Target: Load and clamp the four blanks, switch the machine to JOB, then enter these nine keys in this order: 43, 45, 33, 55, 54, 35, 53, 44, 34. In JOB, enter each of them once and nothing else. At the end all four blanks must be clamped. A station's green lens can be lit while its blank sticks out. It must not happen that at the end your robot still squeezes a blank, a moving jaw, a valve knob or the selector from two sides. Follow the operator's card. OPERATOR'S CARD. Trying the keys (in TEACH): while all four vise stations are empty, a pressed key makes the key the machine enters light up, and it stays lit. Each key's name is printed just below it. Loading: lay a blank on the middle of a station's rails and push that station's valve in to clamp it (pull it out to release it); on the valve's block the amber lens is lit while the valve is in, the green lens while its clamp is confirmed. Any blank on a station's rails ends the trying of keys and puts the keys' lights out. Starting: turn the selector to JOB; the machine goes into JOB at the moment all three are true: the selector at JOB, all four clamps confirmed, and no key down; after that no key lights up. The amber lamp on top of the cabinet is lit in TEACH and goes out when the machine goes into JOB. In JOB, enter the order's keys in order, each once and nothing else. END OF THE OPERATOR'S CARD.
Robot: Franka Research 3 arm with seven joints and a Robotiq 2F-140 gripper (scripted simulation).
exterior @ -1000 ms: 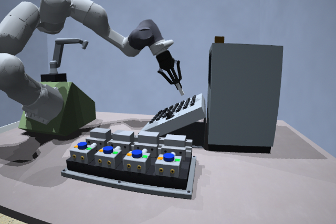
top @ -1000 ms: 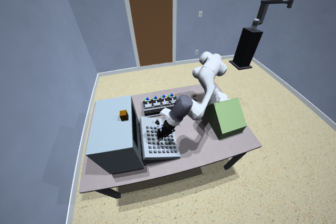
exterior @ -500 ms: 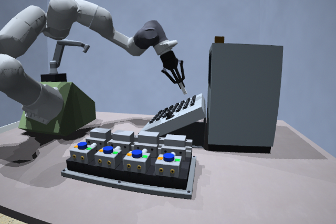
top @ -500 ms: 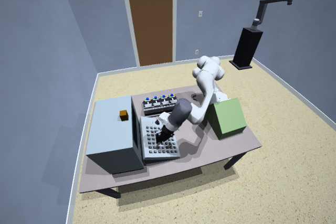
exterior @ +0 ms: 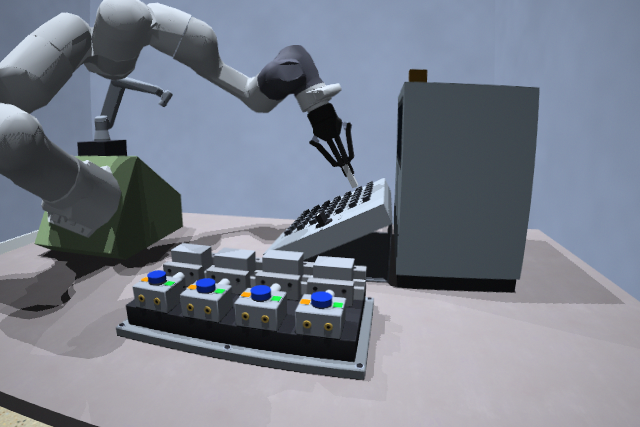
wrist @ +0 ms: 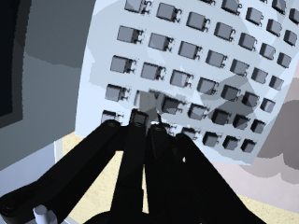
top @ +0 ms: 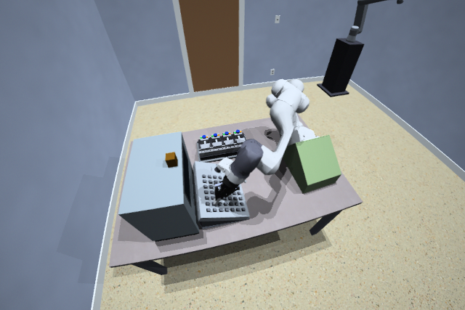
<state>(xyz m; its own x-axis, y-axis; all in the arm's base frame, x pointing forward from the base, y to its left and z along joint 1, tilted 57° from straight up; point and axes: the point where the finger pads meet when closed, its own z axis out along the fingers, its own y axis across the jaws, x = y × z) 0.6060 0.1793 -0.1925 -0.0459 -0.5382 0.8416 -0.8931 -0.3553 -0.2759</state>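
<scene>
My gripper (top: 219, 197) (exterior: 352, 182) (wrist: 144, 103) is shut with nothing between the fingers. Its tips point down at the sloped grey keypad (top: 225, 217) (exterior: 338, 228) (wrist: 100, 44), right at one of the dark keys; I cannot tell whether they touch it. No key is lit. The vise fixture (top: 222, 141) (exterior: 242, 352) holds four stations, each with a blue valve knob (exterior: 261, 292), an amber lens (exterior: 305, 301) and a green lens (exterior: 338, 304), all lit. Pale blank ends show beside some knobs. The lamp (top: 171, 159) (exterior: 417, 75) on the cabinet (top: 153, 178) (exterior: 465, 179) looks dull brown.
A green wedge block (top: 313, 162) (exterior: 129, 205) stands on the table by the arm's base. The cabinet stands tight against the keypad's side. A black pedestal (top: 341, 66) with a camera arm stands on the floor in the far corner.
</scene>
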